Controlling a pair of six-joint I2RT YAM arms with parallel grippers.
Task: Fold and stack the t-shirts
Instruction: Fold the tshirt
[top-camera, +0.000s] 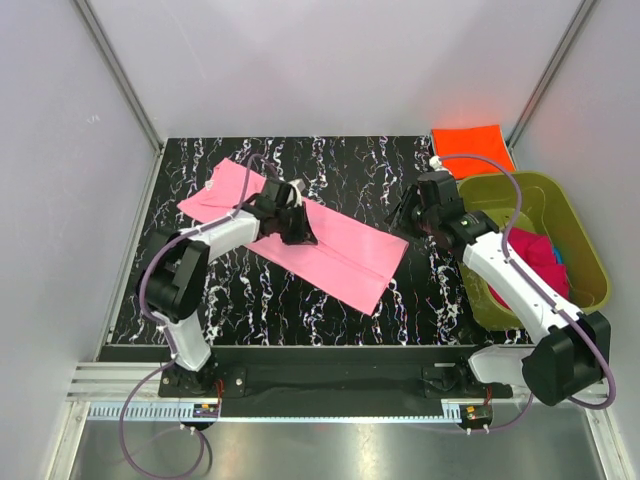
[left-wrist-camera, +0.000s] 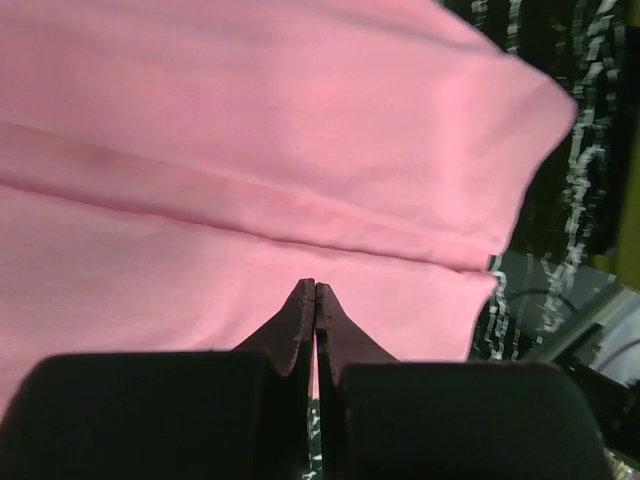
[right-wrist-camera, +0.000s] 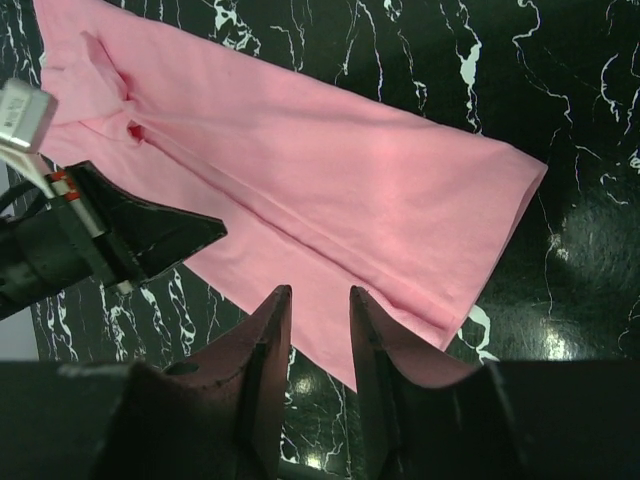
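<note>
The light pink t-shirt (top-camera: 345, 250) (left-wrist-camera: 250, 130) (right-wrist-camera: 330, 180) lies folded into a long strip, diagonal across the black marbled table. My left gripper (top-camera: 300, 232) (left-wrist-camera: 315, 287) is shut over the strip about halfway along, with a sliver of pink fabric between its jaws. One of its fingers (right-wrist-camera: 150, 232) shows low over the strip in the right wrist view. My right gripper (top-camera: 403, 215) (right-wrist-camera: 320, 290) hovers open over the strip's right end with nothing in it. A bright orange t-shirt (top-camera: 472, 146) lies folded at the back right. A magenta t-shirt (top-camera: 535, 262) and a bit of a blue t-shirt (top-camera: 557, 258) sit in the tub.
The olive-green tub (top-camera: 590, 255) stands at the right edge of the table, beside my right arm. Grey walls close in the table on three sides. Bare marbled surface (top-camera: 250, 290) shows in front of the pink strip.
</note>
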